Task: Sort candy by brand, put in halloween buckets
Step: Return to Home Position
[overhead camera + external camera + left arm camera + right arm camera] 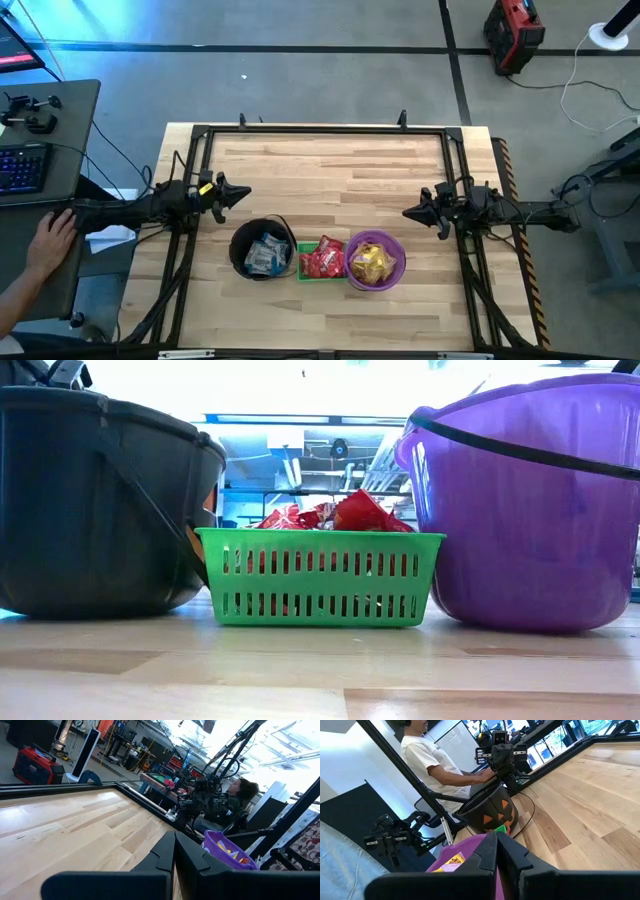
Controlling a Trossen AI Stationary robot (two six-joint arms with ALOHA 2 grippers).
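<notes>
Sorting looks finished in the high view. Blue-and-white wrapped candies (265, 256) fill the round black handled pail (237, 243), red wrapped candies (322, 258) the square green slotted basket (320, 279), and yellow wrapped candies (372, 262) the round purple bucket (401, 262). All three stand in a row near the front edge of the pale wooden table (330, 170), and no loose candy shows.

The left gripper (240, 193) and right gripper (410, 213) hang well apart at the sides, jaws together and empty.

In the low view, red wrappers crest the basket between the pail and the bucket.

Each wrist view shows its own fingers pressed together. Only parking the arms seems left to do.
</notes>
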